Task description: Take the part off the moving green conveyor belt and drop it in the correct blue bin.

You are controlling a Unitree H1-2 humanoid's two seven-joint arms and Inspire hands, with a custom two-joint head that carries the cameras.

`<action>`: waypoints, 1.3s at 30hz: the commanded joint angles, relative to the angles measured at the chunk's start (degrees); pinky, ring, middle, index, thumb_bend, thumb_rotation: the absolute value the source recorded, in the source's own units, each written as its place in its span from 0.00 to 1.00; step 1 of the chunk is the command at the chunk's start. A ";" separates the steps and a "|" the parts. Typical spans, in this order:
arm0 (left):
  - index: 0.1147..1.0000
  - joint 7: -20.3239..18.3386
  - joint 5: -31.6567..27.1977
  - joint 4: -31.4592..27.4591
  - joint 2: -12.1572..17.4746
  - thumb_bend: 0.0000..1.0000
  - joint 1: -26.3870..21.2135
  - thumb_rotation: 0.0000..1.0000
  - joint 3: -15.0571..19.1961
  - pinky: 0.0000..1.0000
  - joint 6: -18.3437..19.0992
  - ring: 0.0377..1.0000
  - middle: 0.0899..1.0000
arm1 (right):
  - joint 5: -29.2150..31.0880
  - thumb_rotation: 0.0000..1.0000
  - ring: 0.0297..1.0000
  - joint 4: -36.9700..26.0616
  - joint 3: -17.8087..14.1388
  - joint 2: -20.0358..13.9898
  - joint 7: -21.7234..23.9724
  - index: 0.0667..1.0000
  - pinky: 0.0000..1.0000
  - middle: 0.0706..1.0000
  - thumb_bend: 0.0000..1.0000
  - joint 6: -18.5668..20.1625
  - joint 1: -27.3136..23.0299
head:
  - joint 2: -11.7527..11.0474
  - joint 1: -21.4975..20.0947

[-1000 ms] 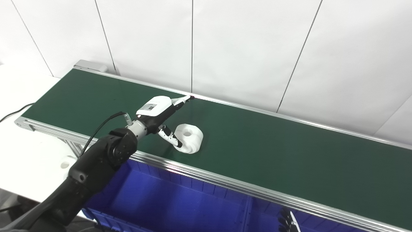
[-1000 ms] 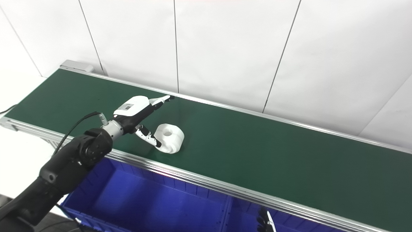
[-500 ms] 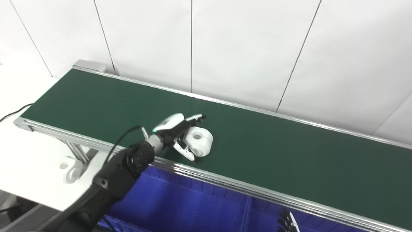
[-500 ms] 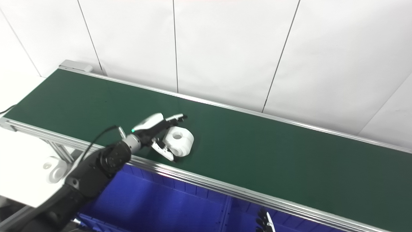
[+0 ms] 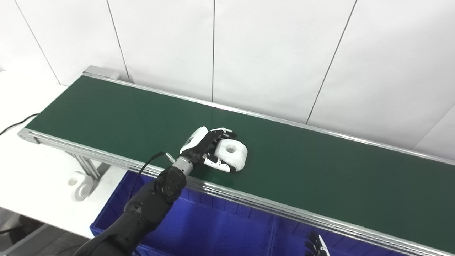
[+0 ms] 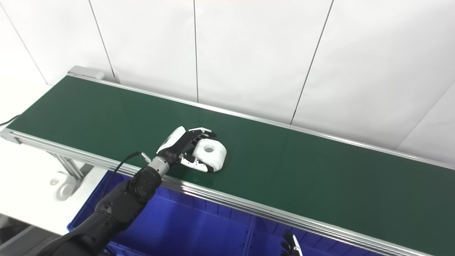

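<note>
Across the middle of both views, a long green conveyor belt [image 5: 320,177] is seen running from the far left to the near right, bounded by aluminium rails and backed by a white panelled wall. Below its near rail, a row of blue bins [image 5: 220,231] is laid out, with a divider visible between two compartments. On the white table at the left, a second white part [image 5: 79,181] is seen, well apart from the belt.

Near the belt's near edge, the white part [image 5: 233,154] is found: a rounded block with a hole through its top face. It is judged to be rigid moulded or printed plastic, light, smooth and somewhat slippery, unlikely to deform or break under a firm squeeze. A hold across its opposite sides, low on the body, is judged safest, since the rounded end could roll out of a shallow pinch.

The left hand [image 5: 208,149] is wrapped about the part's left end, fingers [image 5: 222,132] curled over the far side and the thumb laid along the near side; contact appears made, though a full grip cannot be confirmed.

Of the right hand [image 5: 314,246], only dark fingertips are shown at the bottom edge, so its state cannot be told
</note>
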 commanded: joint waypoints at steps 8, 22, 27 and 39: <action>0.46 4.19 6.39 -3.52 2.78 0.49 -0.39 0.00 -3.19 0.40 -0.20 0.37 0.46 | 0.06 0.89 0.88 -1.25 -0.52 0.81 -0.09 0.93 0.81 0.91 0.76 -3.29 -0.62 | -0.06 -0.04; 0.50 3.72 0.71 -23.74 3.66 0.49 11.80 0.00 2.21 0.33 -6.75 0.34 0.42 | -0.03 0.84 0.87 -3.43 -0.11 0.73 0.80 0.93 0.79 0.91 0.73 -3.31 -0.17 | 7.24 -11.13; 0.47 2.87 -2.68 -27.36 2.69 0.50 17.29 0.00 3.69 0.41 -8.84 0.39 0.45 | -1.72 0.82 0.87 -5.57 -1.03 1.65 1.64 0.93 0.80 0.90 0.75 -2.85 1.01 | 10.11 -18.08; 0.44 14.55 0.67 -21.62 4.59 0.50 25.01 0.00 -5.93 0.44 -10.17 0.40 0.47 | -7.37 0.90 0.88 -11.16 -3.30 5.29 3.58 0.94 0.84 0.90 0.78 2.99 2.10 | 15.43 -23.24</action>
